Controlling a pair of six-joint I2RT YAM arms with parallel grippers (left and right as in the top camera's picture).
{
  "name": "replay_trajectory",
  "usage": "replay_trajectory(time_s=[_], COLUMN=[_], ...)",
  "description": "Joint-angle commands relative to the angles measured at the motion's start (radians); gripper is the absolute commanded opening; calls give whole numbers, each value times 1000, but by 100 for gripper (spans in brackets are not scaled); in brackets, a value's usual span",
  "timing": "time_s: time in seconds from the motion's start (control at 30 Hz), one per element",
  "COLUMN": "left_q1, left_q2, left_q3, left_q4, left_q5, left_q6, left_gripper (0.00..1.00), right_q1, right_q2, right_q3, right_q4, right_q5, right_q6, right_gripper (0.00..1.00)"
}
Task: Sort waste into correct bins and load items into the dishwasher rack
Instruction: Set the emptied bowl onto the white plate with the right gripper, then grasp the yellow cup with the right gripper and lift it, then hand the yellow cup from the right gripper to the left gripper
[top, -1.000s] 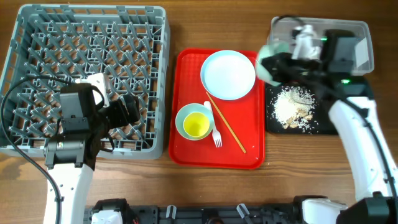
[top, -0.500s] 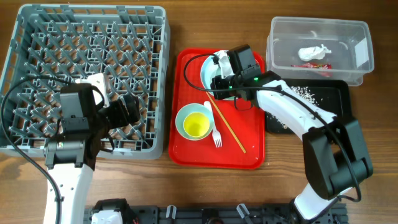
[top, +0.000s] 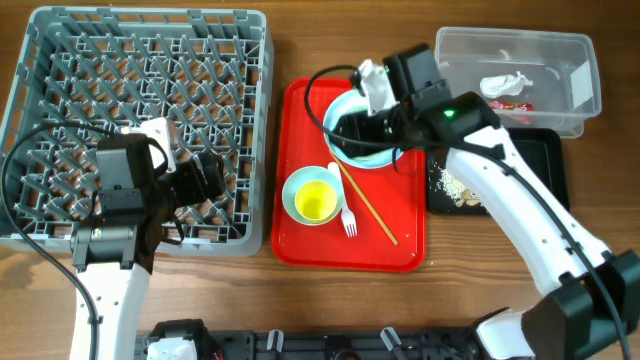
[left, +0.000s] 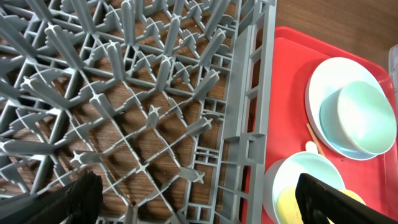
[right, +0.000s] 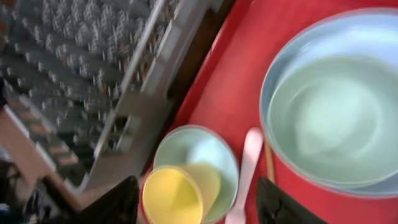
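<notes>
While the left gripper (left: 199, 200) and right gripper (right: 200, 205) stand spread, the red tray (top: 300, 240) at centre holds one plate (left: 326, 81), two bowls (left: 364, 118), one cup (top: 317, 202), one fork (top: 349, 222).

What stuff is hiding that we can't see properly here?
Overhead: the right arm covers most of the plate and part of the black tray.
Left wrist: the bottom edge cuts off the yellow cup.
Right wrist: the rack is blurred.
Overhead: the wrapper print is too small.
</notes>
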Motion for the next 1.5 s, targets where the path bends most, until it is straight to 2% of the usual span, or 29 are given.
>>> replay_trajectory(time_s=[0.0, 0.2, 0.3, 0.33, 0.43, 0.47, 0.67, 0.83, 1.07, 1.23, 1.47], left_q1=[8, 8, 8, 8, 8, 8, 8, 8, 8, 8, 8], left_q2=[0, 0, 0, 0, 0, 0, 0, 8, 91, 140, 147], left_q3=[21, 21, 21, 21, 21, 21, 21, 21, 21, 21, 21], left_q4=[2, 2, 2, 2, 2, 2, 5, 61, 289, 481, 583], left_q5=[-2, -2, -2, -2, -2, -2, 32, 308, 754, 1043, 1110], left_q6=[-2, -2, -2, -2, -2, -2, -3, -3, -37, -37, -37], left_gripper=[100, 100, 100, 100, 100, 100, 100, 100, 100, 100, 100], right_q1=[69, 178, 186, 186, 186, 185, 127, 33, -26, -24, -24], right_q2=[27, 105, 170, 183, 216, 216, 134, 55, 69, 77, 77], right_q3=[-5, -100, -124, -124, -124, -119, 63, 193, 186, 186, 186], right_q4=[-48, -57, -34, -34, -20, -15, -87, -83, 25, 79, 126], right_q5=[28, 215, 216, 208, 209, 209, 210, 179, -328, -514, -730], right_q6=[6, 141, 166, 166, 167, 166, 150, 159, 160, 209, 237], right_gripper=[55, 51, 46, 40, 8, 4, 4, 4, 4, 4, 4])
